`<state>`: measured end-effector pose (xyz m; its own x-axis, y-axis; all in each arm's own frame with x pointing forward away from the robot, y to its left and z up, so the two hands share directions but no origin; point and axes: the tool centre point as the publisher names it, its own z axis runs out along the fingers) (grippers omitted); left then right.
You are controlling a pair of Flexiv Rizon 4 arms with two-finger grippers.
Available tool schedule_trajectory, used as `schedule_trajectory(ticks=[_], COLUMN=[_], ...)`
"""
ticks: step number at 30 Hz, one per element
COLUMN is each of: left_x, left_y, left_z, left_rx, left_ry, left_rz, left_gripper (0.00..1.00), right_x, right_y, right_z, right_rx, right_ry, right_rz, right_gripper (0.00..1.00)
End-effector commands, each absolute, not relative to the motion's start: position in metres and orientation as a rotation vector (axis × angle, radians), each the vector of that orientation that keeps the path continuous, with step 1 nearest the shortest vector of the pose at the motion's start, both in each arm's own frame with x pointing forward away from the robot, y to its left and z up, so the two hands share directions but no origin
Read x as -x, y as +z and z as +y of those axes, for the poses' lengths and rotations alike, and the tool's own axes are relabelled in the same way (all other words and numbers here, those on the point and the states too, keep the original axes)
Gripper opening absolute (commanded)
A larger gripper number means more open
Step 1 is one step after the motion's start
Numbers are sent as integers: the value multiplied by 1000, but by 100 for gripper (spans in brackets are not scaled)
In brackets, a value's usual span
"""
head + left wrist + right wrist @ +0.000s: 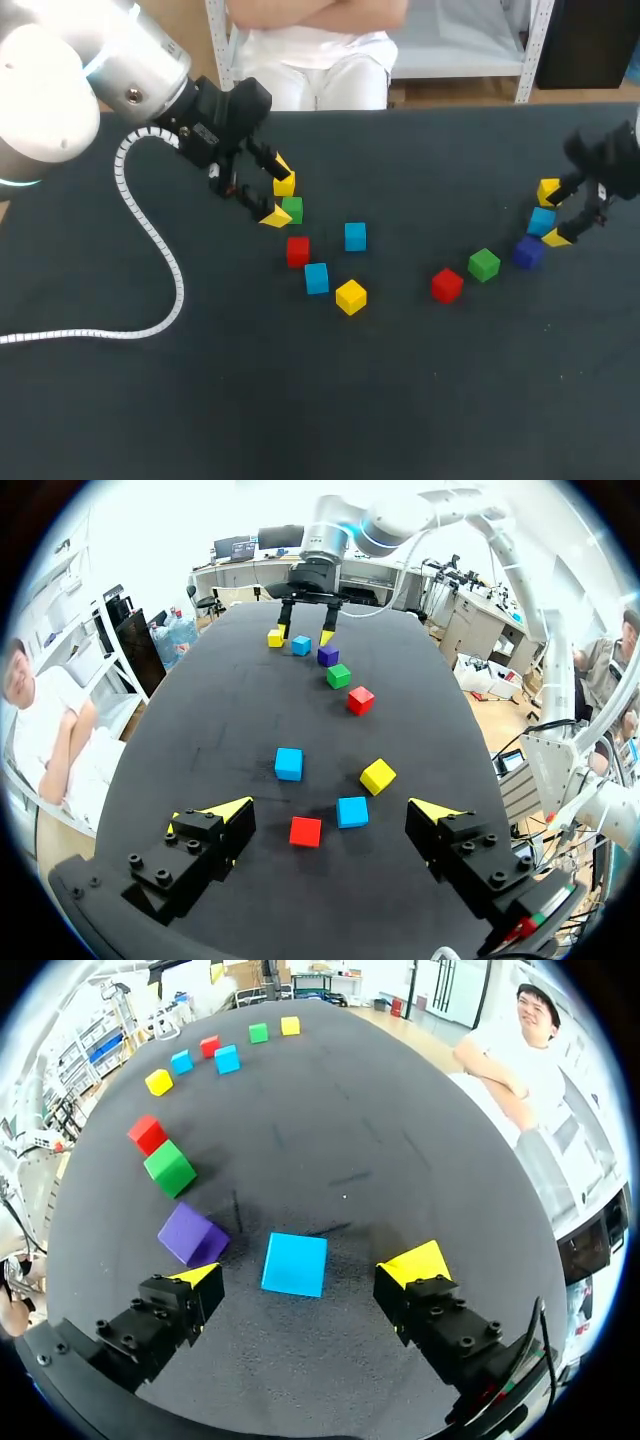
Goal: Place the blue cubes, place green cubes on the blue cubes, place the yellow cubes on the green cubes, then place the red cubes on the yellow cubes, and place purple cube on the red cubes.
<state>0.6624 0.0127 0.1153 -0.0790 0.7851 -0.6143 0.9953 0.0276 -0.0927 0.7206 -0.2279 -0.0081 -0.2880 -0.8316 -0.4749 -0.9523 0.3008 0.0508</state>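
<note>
My right gripper stands open at the table's right, its fingers on either side of a blue cube without touching it. A purple cube lies beside one finger, with a green cube and a red cube further in. A yellow cube seems to sit against the other finger. My left gripper is open over a green cube and a yellow cube. Ahead of it lie a red cube, two blue cubes and a yellow cube.
A white coiled cable trails from my left arm across the table's left side to its left edge. The black tabletop is bare towards the front edge.
</note>
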Motion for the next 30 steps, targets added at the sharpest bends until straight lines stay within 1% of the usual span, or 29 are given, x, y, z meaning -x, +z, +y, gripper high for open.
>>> schedule_trajectory(ticks=[1,11,12,13,14,15,16,19,20,21,22,27,28,29,30], left_x=[-663,-663,-663,-663,-663,-663,-663,-663,-663,-663,-663,-663,-663,-663,-663], left_y=[116,116,116,116,116,116,116,116,116,116,116,116,116,116,116], left_z=[13,13,13,13,13,13,13,13,13,13,13,13,13,13,13], left_rx=[-1809,-1809,-1809,-1809,-1809,-1809,-1809,-1809,-1809,-1809,-1809,-1809,-1809,-1809,-1809], left_ry=[-721,-721,-721,-721,-721,-721,-721,-721,-721,-721,-721,-721,-721,-721,-721], left_rz=[1921,1921,1921,1921,1921,1921,1921,1921,1921,1921,1921,1921,1921,1921,1921], left_gripper=[100,100,100,100,100,100,100,100,100,100,100,100,100,100,100], right_x=[-723,-728,-728,-728,-728,-727,-726,-724,-723,-721,-720,-715,-714,-714,-713], right_y=[-11,-14,-14,-14,-14,-14,-14,-14,-14,-14,-14,-12,-10,-8,-5], right_z=[-227,-221,-221,-221,-221,-221,-222,-225,-226,-227,-228,-235,-237,-239,-242], right_rx=[1605,1630,1632,1633,1634,1636,1637,1636,1634,1632,1630,1606,1604,1595,1578], right_ry=[467,466,465,465,464,463,462,460,459,459,459,449,449,441,422], right_rz=[2218,2200,2199,2197,2195,2195,2194,2198,2200,2202,2204,2223,2223,2227,2245], right_gripper=[100,100,96,91,62,47,38,17,8,2,0,0,12,42,100])
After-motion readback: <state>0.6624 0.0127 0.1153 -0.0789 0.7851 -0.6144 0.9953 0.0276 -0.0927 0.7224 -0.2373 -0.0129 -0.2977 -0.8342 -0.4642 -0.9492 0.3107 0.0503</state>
